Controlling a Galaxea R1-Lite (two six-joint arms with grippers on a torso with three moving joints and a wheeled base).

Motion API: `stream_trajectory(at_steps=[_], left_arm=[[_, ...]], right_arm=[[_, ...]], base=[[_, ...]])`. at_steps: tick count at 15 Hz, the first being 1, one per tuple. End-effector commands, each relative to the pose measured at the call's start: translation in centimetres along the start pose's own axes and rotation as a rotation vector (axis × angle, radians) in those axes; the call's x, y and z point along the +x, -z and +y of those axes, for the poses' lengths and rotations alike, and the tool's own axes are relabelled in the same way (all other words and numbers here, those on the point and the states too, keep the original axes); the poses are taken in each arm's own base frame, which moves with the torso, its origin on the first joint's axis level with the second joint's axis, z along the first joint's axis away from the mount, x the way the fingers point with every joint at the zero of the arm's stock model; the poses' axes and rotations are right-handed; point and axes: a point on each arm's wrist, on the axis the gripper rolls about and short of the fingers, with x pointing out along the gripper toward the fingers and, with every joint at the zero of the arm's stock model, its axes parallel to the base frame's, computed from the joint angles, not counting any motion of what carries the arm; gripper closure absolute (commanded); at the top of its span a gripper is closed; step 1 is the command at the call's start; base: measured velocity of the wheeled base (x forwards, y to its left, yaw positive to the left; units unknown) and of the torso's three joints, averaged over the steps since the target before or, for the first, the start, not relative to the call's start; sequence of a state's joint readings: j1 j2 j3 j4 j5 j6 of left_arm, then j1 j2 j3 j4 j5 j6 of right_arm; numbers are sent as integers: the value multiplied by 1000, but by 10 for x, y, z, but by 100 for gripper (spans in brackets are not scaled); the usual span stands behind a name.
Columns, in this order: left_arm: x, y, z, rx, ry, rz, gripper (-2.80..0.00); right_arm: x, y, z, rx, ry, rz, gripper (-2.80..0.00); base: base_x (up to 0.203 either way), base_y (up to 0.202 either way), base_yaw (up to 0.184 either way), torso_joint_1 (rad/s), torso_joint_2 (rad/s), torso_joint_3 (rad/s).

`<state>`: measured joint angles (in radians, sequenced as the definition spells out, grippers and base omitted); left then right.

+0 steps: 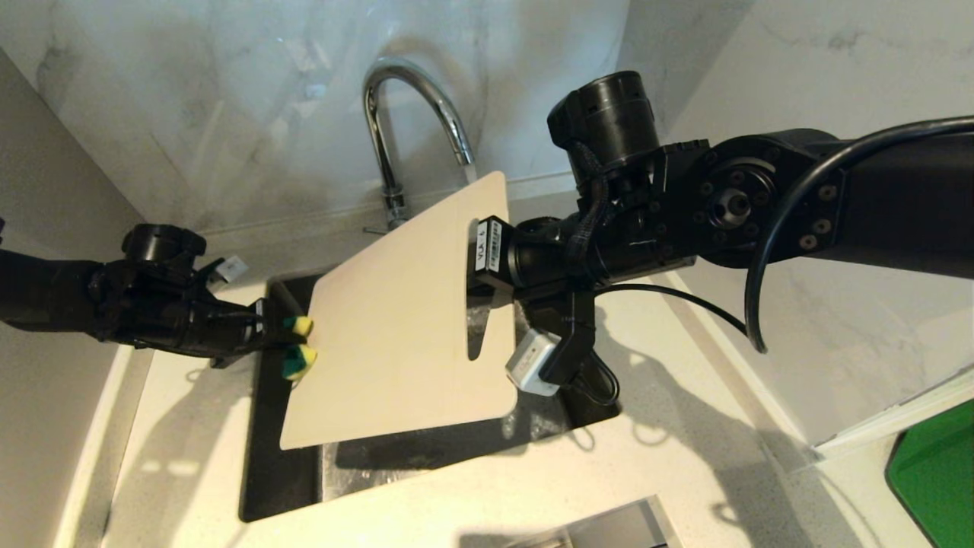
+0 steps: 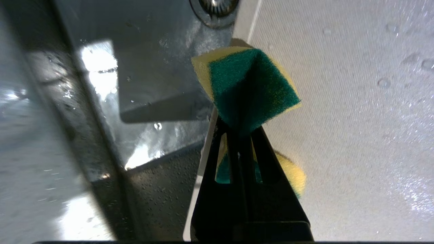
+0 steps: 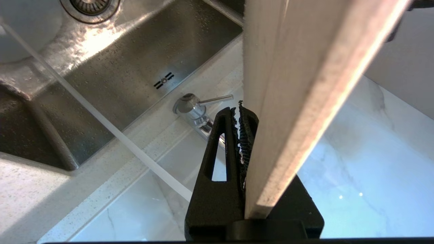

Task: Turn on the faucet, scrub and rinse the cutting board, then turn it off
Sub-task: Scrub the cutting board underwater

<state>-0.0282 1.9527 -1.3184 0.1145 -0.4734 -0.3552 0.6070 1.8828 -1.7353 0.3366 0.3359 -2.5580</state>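
**Head view: board held over the sink, sponge at its edge**

Head view. The counter (image 1: 670, 487) carries a dark steel sink (image 1: 281, 472) set against the marble back wall. The board (image 1: 396, 335) hangs tilted above the sink, its slot handle toward the right; the right gripper (image 1: 479, 262) is clamped on the strip beside that slot, near the board's far right corner. The faucet (image 1: 396, 129) rises from the counter's back edge behind the board, spout arching toward the board's far corner; a thin stream of water shows in the right wrist view. The left gripper (image 1: 270, 331), over the sink's left rim, is closed tight on a folded yellow-and-green sponge (image 1: 299, 348), which meets the board's left edge. Water drops bead the board's face in the left wrist view.
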Motion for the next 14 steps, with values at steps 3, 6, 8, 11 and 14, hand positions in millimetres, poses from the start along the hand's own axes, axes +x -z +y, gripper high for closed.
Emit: stream_trajectory(at_steps=[3, 6, 8, 11, 14], left_arm=[[-43, -13, -40, 46, 61, -91, 0], [-65, -8, -107, 48, 189, -85, 0], [-72, 0, -148, 65, 264, -63, 0], [-71, 5, -196, 56, 344, -53, 0], [-56, 5, -215, 54, 318, -41, 0]], right_arm=[[-3, 0, -2, 5, 4, 3, 0], [-6, 1, -3, 5, 7, 7, 0], [-10, 0, -9, -1, 21, 12, 0], [-11, -3, -14, -4, 33, 6, 0], [-14, -4, -19, -11, 45, 6, 0]], base=[[0, 0, 0, 0, 0, 0], [0, 0, 0, 0, 0, 0], [0, 0, 0, 0, 0, 0], [0, 0, 0, 0, 0, 0], [0, 0, 0, 0, 0, 0]])
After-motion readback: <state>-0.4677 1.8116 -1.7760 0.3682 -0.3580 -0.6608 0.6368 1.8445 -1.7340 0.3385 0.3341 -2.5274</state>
